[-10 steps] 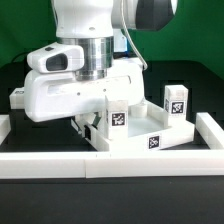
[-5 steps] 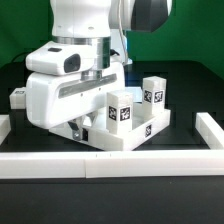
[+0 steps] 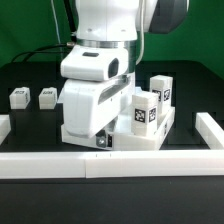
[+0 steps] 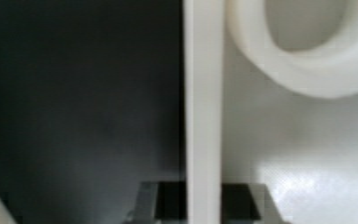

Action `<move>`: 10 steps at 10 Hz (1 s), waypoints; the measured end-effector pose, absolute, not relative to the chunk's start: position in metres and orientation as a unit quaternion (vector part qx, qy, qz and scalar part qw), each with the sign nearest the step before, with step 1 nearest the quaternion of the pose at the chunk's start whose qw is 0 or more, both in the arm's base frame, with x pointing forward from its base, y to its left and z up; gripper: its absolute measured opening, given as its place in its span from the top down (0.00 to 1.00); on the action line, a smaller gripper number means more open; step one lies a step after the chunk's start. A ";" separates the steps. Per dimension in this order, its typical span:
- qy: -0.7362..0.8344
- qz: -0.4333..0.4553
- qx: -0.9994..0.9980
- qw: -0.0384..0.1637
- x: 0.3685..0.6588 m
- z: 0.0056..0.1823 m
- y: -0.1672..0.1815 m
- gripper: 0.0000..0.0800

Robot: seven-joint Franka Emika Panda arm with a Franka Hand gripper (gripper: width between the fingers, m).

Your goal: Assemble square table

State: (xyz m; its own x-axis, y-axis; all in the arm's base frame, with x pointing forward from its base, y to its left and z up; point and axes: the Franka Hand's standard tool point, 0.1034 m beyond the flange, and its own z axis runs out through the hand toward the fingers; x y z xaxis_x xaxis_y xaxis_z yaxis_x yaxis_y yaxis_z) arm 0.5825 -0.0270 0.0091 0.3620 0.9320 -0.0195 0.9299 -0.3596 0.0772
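Note:
The white square panel [image 3: 135, 140] lies on the black surface near the front bar, with two tagged leg pegs [image 3: 146, 110] standing upright in its corners. My gripper [image 3: 100, 138] is low at the panel's edge on the exterior view's left, mostly hidden by the hand. In the wrist view my gripper [image 4: 202, 192] straddles the panel's raised rim [image 4: 202, 90], one dark finger [image 4: 167, 200] on each side, shut on it. A round corner socket [image 4: 309, 50] shows beside the rim. Two loose leg pegs [image 3: 18, 97] [image 3: 47, 96] lie at the exterior view's left.
Long white bars edge the black surface at the front [image 3: 110, 166], at the exterior view's right [image 3: 210, 130] and at its left [image 3: 4, 126]. The panel sits close against the front bar. The arm's body hides the middle of the surface.
The arm has swung toward the exterior view's right and the panel has turned with it. The two standing pegs now appear closer together. The second loose peg at left has come into view.

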 end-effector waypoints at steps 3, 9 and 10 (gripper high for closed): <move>0.633 0.004 0.772 0.046 0.583 0.009 -0.031 0.93; 0.759 -0.008 0.649 0.050 0.598 0.012 0.034 0.93; 0.787 -0.014 0.614 0.054 0.598 0.012 0.032 0.93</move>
State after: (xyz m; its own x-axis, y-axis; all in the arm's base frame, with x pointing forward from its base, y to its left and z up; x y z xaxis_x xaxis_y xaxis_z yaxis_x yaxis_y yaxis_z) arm 0.5976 0.0320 0.0119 -0.2397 0.9654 -0.1026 0.9684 0.2452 0.0453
